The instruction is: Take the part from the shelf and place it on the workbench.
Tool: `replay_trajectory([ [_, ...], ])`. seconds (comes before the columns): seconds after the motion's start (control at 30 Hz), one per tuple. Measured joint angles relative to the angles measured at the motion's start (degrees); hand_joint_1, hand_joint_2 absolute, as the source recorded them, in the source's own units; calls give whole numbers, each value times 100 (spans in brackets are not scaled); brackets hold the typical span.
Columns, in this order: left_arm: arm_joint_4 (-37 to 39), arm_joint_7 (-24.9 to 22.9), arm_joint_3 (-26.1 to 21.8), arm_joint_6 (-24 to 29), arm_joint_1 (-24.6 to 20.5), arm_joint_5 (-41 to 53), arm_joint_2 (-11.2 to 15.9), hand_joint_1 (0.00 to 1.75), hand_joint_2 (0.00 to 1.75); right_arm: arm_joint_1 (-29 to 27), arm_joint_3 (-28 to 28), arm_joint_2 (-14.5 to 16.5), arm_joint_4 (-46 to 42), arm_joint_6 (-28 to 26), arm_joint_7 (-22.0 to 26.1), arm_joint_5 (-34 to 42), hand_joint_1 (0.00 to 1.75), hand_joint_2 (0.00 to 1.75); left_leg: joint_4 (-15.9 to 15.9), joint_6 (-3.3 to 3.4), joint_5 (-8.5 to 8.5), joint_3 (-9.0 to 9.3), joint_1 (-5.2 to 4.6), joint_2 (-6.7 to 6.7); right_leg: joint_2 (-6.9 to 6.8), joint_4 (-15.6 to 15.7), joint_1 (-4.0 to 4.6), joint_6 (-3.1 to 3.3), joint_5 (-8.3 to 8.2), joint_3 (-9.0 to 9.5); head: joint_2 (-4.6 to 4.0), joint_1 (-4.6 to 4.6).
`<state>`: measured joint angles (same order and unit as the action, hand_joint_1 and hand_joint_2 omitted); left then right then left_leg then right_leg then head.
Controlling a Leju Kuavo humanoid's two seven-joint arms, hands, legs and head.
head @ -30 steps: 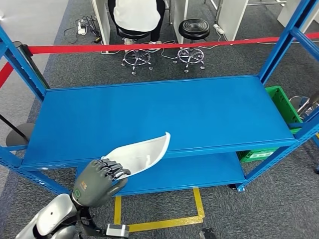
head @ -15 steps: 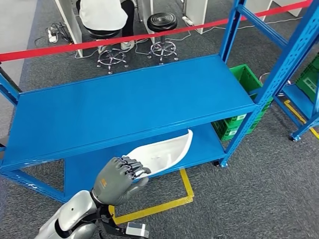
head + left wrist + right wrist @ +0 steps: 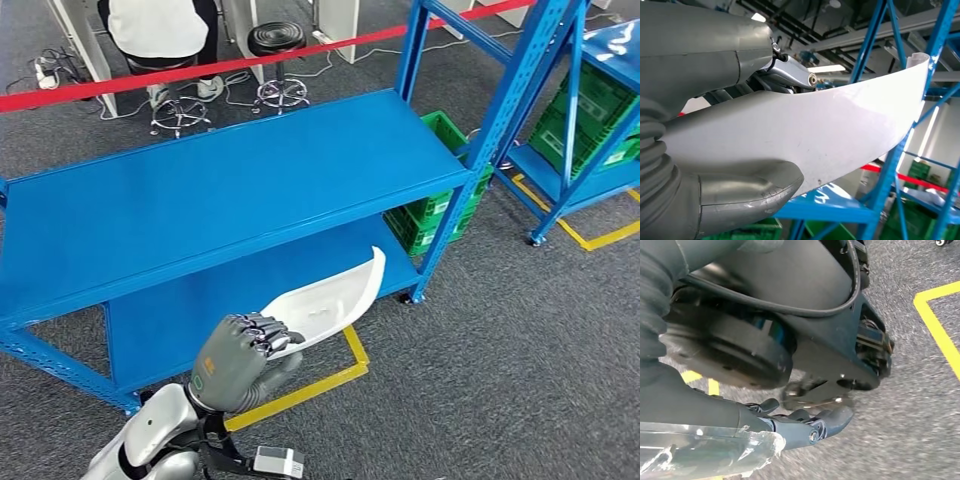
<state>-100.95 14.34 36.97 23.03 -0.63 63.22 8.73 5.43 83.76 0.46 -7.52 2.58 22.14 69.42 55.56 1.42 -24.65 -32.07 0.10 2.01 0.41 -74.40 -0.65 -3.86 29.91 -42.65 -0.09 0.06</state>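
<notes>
Left hand [image 3: 238, 362] grips the near end of the white part [image 3: 332, 301], fingers [image 3: 266, 333] curled over its top edge and thumb beneath; the left wrist view shows the thumb [image 3: 749, 197] pressed against the part's [image 3: 836, 130] underside. Part is curved and long, held in the air in front of the blue shelf [image 3: 226, 190], its far end pointing up and right, over the lower shelf edge and the yellow floor tape [image 3: 332, 375]. Person on a stool [image 3: 177, 65] sits behind the red tape [image 3: 249, 62]. Green crates [image 3: 434, 205] sit right of the shelf. Right hand [image 3: 806, 427]: finger state can't be told; carpet floor [image 3: 911, 405] beyond it.
</notes>
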Motion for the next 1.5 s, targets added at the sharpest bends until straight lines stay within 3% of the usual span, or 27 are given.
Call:
replay_trajectory([
  [0.03,2,2,-7,-8,2,-37,-18,175,175,0,-8,0,0,7,-6,3,0,175,6,-13,62,-86,0,69,-19,3,-3,-10,-135,140,0,2],
  [0.1,5,10,-16,-19,3,-75,-45,175,175,11,-18,1,0,7,-11,4,0,175,30,-59,171,-230,-5,186,-152,590,-6,-24,-344,720,0,2],
  [0.17,7,19,-29,-15,10,-88,-62,175,175,48,-26,4,0,-11,-15,6,0,175,70,-120,254,-306,-26,293,-328,1426,25,0,-213,1323,0,-7],
  [0.2,8,22,-39,-11,13,-93,-70,175,175,65,-33,6,0,-28,-16,10,0,175,82,-148,295,-318,-33,347,-365,1667,46,36,-119,1454,0,-17],
  [0.27,13,22,-58,-6,21,-101,-87,175,175,64,-53,7,0,-95,-30,19,0,175,82,-204,367,-330,-21,437,-289,1754,70,153,-134,1412,0,-37],
  [0.3,15,21,-69,-4,29,-98,-93,175,175,51,-62,7,1,-153,-46,22,0,175,107,-243,321,-352,-5,381,-243,1751,70,209,-184,1356,0,-38],
  [0.37,16,19,-105,7,67,-83,-96,175,175,45,-69,13,2,-312,-94,24,0,175,407,-315,-80,-465,15,111,-152,1755,57,308,-327,1225,0,-46],
  [0.43,16,11,-152,22,115,-66,-92,175,175,67,-70,35,2,-467,-142,25,0,175,1105,-334,-676,-656,13,-126,-29,1751,60,351,-494,1040,0,-65],
  [0.47,16,8,-172,29,138,-58,-89,175,175,73,-71,46,2,-532,-160,27,0,175,1444,-322,-848,-719,5,-164,40,1747,64,356,-578,932,0,-72],
  [0.53,16,4,-203,47,180,-50,-84,175,175,69,-72,55,2,-615,-180,34,0,175,1659,-276,-791,-619,-13,-190,167,1742,70,351,-735,731,0,-77],
  [0.6,14,4,-252,75,214,-46,-73,175,175,73,-71,64,2,-674,-197,28,0,175,1121,-206,-489,-146,-25,-289,289,1741,67,334,-885,563,0,-78],
  [0.67,7,4,-316,108,244,-44,-59,175,175,93,-70,87,2,-718,-211,8,0,175,308,-138,-440,424,-28,-515,404,1742,72,292,-1026,449,0,-75],
  [0.7,3,4,-344,123,261,-43,-52,175,175,102,-70,99,2,-728,-215,-1,0,175,52,-121,-480,581,-33,-598,456,1753,66,260,-1096,417,0,-78],
  [0.77,-3,4,-386,142,292,-41,-42,175,175,98,-70,109,3,-737,-220,-10,0,175,-86,-102,-468,606,-44,-563,559,1808,52,181,-1241,373,0,-86],
  [0.83,-4,4,-414,149,309,-40,-39,175,175,78,-70,114,4,-741,-226,-11,0,175,-94,-39,-354,513,-33,-433,455,1733,47,118,-1118,290,0,-72],
  [0.9,-5,4,-435,153,342,-41,-37,175,175,80,-70,119,4,-747,-230,-13,0,175,-102,9,-226,389,-18,-287,172,1227,40,65,-544,124,0,-34],
  [0.97,-5,4,-451,164,383,-45,-28,175,175,104,-69,123,3,-750,-230,-13,0,175,-94,14,-96,233,-20,-138,22,422,14,-2,-27,-35,0,-14],
  [1.03,-5,8,-467,184,409,-58,-17,175,175,121,-69,127,3,-752,-230,-13,0,175,-75,-8,34,51,-19,16,-12,-11,-18,-55,-63,35,0,-13],
  [1.07,-5,13,-478,195,420,-69,-13,175,175,124,-69,129,2,-754,-230,-13,0,175,-60,-28,93,-41,-17,85,-34,66,-33,-76,-217,213,0,-14],
  [1.13,-10,34,-512,215,442,-82,-7,175,175,141,-68,140,2,-756,-231,-14,0,175,-14,-86,189,-200,-21,199,-199,780,-51,-121,-353,862,0,-10],
  [1.2,-23,54,-558,240,466,-93,0,175,175,174,-69,164,1,-754,-230,-15,0,175,25,-149,285,-288,-33,306,-340,1545,-24,-79,-224,1382,0,-19],
  [1.23,-30,58,-575,251,475,-97,2,175,175,181,-69,176,0,-752,-229,-17,0,175,30,-173,339,-312,-30,357,-341,1735,6,-37,-169,1469,0,-26],
  [1.3,-33,67,-590,267,488,-104,8,175,175,162,-68,187,0,-749,-234,-22,0,175,24,-219,401,-348,6,394,-243,1784,32,84,-244,1371,0,-41],
  [1.33,-33,75,-598,275,503,-113,13,175,175,152,-68,188,1,-747,-242,-26,0,175,77,-249,312,-388,27,304,-199,1787,34,150,-293,1328,0,-44],
  [1.4,-35,99,-634,291,554,-137,35,175,175,157,-68,193,2,-743,-255,-37,0,175,530,-296,-143,-549,48,19,-109,1797,21,270,-409,1222,0,-62],
  [1.47,-36,130,-682,304,608,-163,61,175,175,183,-68,206,2,-739,-266,-49,0,175,1316,-304,-642,-771,41,-152,6,1793,34,315,-521,1081,0,-92],
  [1.5,-36,143,-703,308,631,-174,72,175,175,191,-68,214,1,-737,-271,-54,0,175,1593,-296,-749,-823,34,-174,66,1791,42,315,-576,1007,0,-102],
])
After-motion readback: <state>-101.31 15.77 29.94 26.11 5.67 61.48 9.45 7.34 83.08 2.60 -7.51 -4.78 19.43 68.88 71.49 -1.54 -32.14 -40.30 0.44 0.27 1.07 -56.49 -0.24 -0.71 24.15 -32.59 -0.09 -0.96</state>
